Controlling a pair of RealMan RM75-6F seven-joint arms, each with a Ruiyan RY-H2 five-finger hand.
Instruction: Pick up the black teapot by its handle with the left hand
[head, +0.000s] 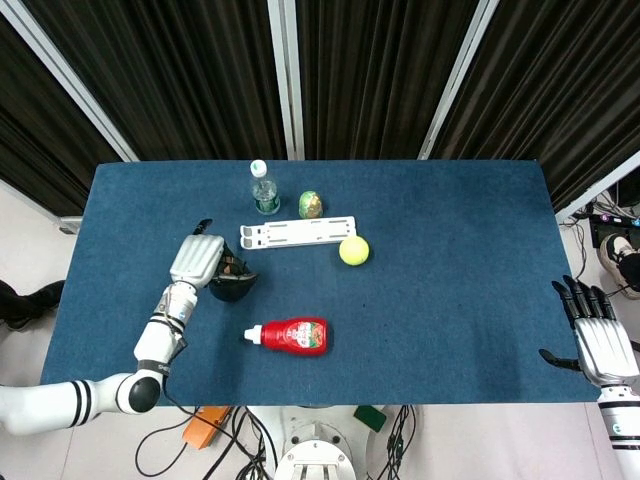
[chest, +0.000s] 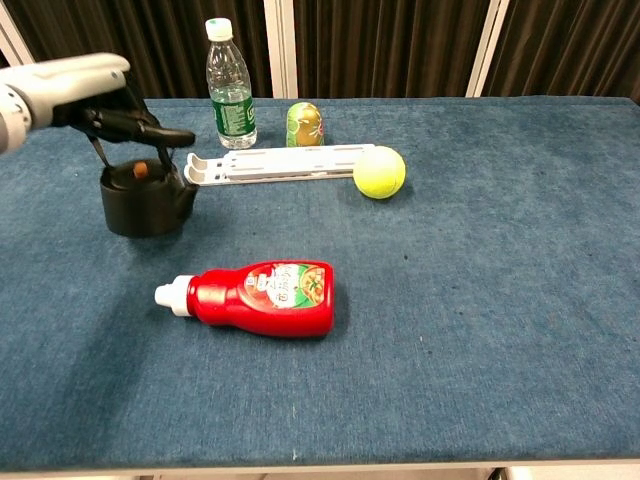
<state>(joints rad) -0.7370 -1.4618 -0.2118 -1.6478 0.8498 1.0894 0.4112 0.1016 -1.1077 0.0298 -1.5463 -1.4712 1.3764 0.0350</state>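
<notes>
Left arm stretched forward over the table, left hand palm-down – fingers curled around the black teapot's handle. Right hand off at the table's near right edge – fingers extended and apart, holding nothing.

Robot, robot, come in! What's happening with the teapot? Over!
Left hand holds the black teapot by its handle. Right hand open, idle at the table edge. Ketchup bottle lies nearby, not blocking.

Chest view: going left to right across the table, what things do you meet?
black teapot held by the left hand → ketchup bottle → yellow-green egg-shaped toy → tennis ball
</notes>
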